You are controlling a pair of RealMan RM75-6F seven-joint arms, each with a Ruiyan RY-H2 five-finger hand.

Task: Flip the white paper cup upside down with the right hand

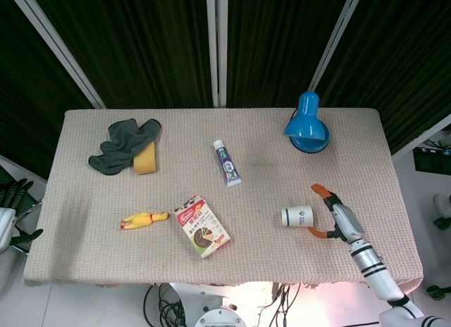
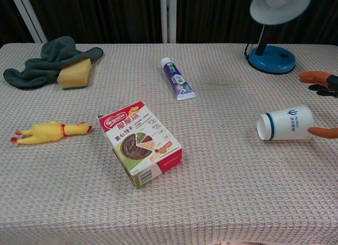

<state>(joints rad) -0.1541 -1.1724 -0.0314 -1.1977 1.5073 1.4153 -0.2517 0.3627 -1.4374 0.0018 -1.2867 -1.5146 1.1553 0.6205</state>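
Note:
The white paper cup (image 1: 297,216) with a blue band and logo lies on its side on the beige cloth, its mouth pointing right; the chest view shows the cup (image 2: 285,122) at the right. My right hand (image 1: 332,213) sits just right of the cup's mouth with its orange-tipped fingers spread wide and nothing in them. Only the right hand's fingertips (image 2: 316,76) enter the chest view, and the thumb tip lies right beside the cup's rim. My left hand (image 1: 13,196) hangs off the table's left edge, fingers apart.
A blue desk lamp (image 1: 307,124) stands behind the cup. A toothpaste tube (image 1: 226,162), a food box (image 1: 201,225), a yellow rubber chicken (image 1: 144,219), and a grey cloth (image 1: 121,144) with a yellow sponge (image 1: 145,158) lie to the left. The table's front edge (image 1: 225,281) is near.

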